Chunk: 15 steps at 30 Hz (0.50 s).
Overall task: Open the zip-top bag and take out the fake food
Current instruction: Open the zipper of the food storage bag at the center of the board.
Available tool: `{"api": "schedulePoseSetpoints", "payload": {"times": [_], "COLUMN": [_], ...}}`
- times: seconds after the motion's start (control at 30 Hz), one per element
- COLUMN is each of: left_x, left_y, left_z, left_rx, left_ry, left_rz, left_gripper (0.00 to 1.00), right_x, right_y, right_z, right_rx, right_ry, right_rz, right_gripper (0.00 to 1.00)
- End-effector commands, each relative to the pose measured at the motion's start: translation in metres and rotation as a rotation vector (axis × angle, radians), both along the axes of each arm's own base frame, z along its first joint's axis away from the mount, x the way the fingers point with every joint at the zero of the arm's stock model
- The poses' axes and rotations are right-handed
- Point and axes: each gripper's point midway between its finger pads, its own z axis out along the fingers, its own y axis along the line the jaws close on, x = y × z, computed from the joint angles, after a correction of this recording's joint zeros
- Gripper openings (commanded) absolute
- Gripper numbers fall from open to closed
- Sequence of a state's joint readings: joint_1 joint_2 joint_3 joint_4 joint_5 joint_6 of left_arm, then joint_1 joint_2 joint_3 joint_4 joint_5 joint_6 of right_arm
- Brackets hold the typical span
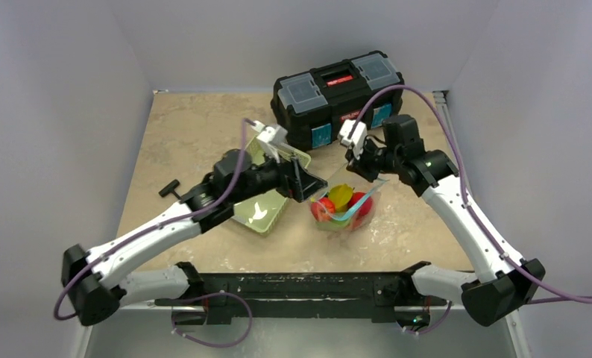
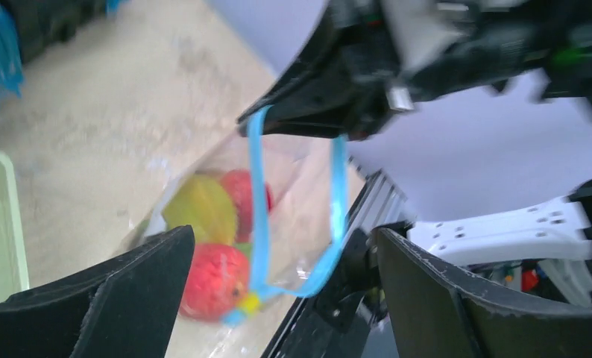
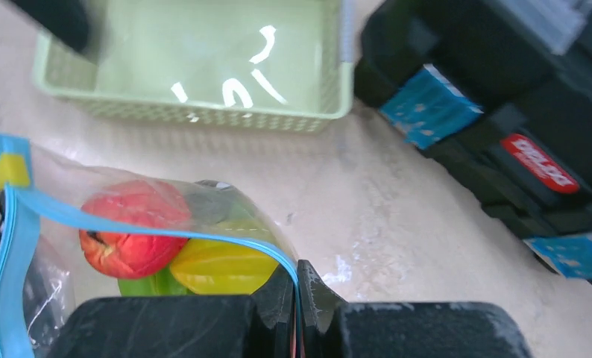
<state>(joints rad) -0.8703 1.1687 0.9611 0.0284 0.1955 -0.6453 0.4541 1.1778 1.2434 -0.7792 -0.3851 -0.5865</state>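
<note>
Grips the zip-top bag by its blue zip strip with the right gripper, jaws pressed together on the strip. Lets the bag hang just below and ahead of those jaws, mouth gaping, with the fake food in red, yellow and green bunched inside under the strip. Holds the left gripper with jaws wide apart, the bag and strip loop framed between the two fingers and ahead of them; cannot tell any contact. Shows a green basket beyond the right jaws.
</note>
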Motion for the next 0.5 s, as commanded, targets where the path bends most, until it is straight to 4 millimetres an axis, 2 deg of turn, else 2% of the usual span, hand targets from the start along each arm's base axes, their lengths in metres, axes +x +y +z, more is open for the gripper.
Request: {"api": "schedulePoseSetpoints", "payload": {"times": [0.0,0.13,0.2,0.23,0.3,0.4,0.47], "left_x": [-0.014,-0.033,-0.038,-0.041,-0.045,-0.050,-0.055], "left_y": [0.043,0.078,0.094,0.100,0.112,0.118,0.117], "left_z": [0.068,0.047,0.029,0.013,0.001,-0.015,-0.022], "left_rx": [-0.115,-0.086,-0.095,-0.095,-0.141,-0.182,-0.191], "left_ry": [-0.163,-0.132,-0.104,-0.078,-0.048,-0.019,-0.006], "left_rz": [0.082,0.133,0.178,0.196,0.236,0.249,0.228], "left_gripper": [0.95,1.00,1.00,1.00,1.00,1.00,1.00], "right_x": [0.043,0.061,0.067,0.069,0.071,0.067,0.060], "right_y": [-0.004,-0.028,-0.041,-0.046,-0.053,-0.054,-0.050], "right_z": [0.083,0.103,0.112,0.117,0.126,0.123,0.102], "right_rx": [0.264,0.315,0.326,0.325,0.321,0.295,0.268], "right_ry": [-0.169,-0.238,-0.295,-0.324,-0.362,-0.367,-0.334], "right_rz": [-0.187,-0.348,-0.417,-0.443,-0.465,-0.445,-0.404], "right_gripper": [0.00,0.00,0.00,0.00,0.00,0.00,0.00]}}
